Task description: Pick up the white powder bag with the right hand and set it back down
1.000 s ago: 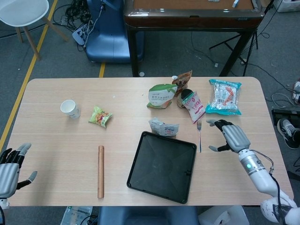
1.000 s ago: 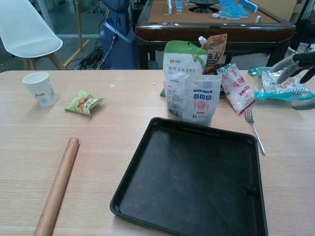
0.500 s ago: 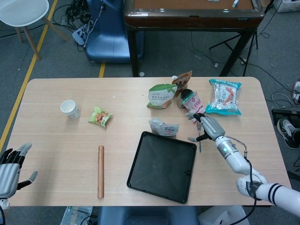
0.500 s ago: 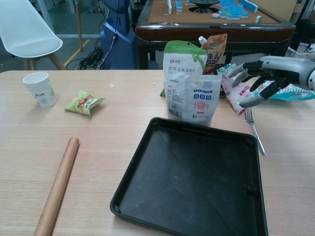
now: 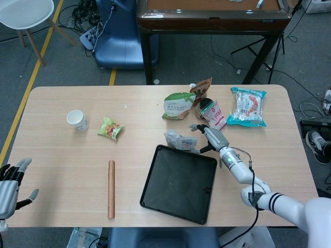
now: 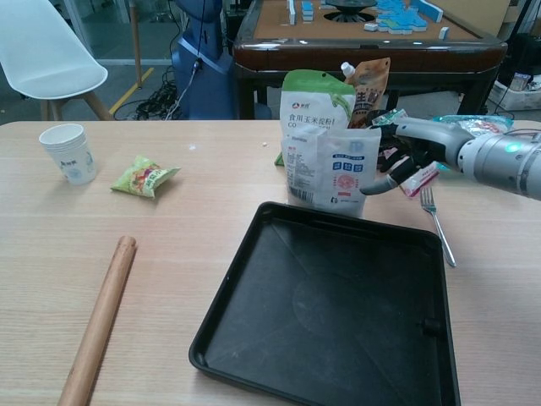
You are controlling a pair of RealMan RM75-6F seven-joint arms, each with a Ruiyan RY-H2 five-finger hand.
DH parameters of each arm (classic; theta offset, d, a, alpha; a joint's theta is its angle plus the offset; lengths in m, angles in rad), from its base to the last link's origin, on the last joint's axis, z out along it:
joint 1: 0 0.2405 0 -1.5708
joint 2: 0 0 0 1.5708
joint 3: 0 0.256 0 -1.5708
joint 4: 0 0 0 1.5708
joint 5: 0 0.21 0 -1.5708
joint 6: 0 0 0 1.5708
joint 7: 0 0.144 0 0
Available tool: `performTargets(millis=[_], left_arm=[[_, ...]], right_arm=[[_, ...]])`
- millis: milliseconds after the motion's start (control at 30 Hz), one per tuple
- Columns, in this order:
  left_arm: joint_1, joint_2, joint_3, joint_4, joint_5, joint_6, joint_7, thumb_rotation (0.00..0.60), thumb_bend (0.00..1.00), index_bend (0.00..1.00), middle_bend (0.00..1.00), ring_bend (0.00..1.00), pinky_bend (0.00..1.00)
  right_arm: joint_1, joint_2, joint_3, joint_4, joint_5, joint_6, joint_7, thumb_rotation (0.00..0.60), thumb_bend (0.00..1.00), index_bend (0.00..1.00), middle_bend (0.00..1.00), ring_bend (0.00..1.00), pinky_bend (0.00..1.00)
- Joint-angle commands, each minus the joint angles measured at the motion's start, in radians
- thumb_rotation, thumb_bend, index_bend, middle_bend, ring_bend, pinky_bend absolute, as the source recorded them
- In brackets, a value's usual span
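The white powder bag [image 5: 180, 140] stands upright just beyond the black tray's far edge; the chest view shows its blue-printed front [image 6: 330, 173]. My right hand [image 5: 209, 137] is beside the bag's right edge with its fingers spread and nothing in it. In the chest view the right hand [image 6: 406, 161] has its thumb reaching toward the bag's lower right corner; I cannot tell whether it touches. My left hand [image 5: 10, 183] hangs at the table's near left corner, fingers apart and holding nothing.
A black tray [image 5: 155, 191] lies in front of the bag. A fork [image 6: 439, 224] lies right of the tray. Behind the bag are a green-white pouch [image 5: 178, 105], a pink packet [image 5: 214, 114] and a noodle packet [image 5: 247, 107]. A rolling pin [image 5: 110, 188], snack pack [image 5: 110, 128] and cup [image 5: 76, 120] sit left.
My right hand has swept left from the table's right side, past the fork, to just beside the powder bag. The bag and the left hand have stayed put.
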Motion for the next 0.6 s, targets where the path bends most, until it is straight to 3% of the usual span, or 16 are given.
performTargets(millis=[33, 367, 600], left_arm=[[0.000, 0.001, -0.001, -0.001, 0.000, 0.000, 0.000, 0.600, 0.22, 0.10, 0.13, 0.18, 0.08], [0.003, 0.005, -0.003, 0.003, -0.008, 0.000, -0.006, 0.600, 0.22, 0.10, 0.13, 0.18, 0.08], [0.001, 0.007, -0.005, 0.001, -0.010, -0.004, -0.003, 0.600, 0.22, 0.10, 0.13, 0.18, 0.08]], right_arm=[[0.026, -0.040, -0.006, 0.053, -0.027, -0.002, 0.041, 0.600, 0.03, 0.18, 0.26, 0.14, 0.22], [0.079, -0.133, -0.032, 0.207, -0.075, -0.018, 0.159, 0.600, 0.04, 0.18, 0.27, 0.14, 0.22], [0.122, -0.177, -0.058, 0.305, -0.113, -0.040, 0.229, 0.600, 0.16, 0.19, 0.31, 0.17, 0.22]])
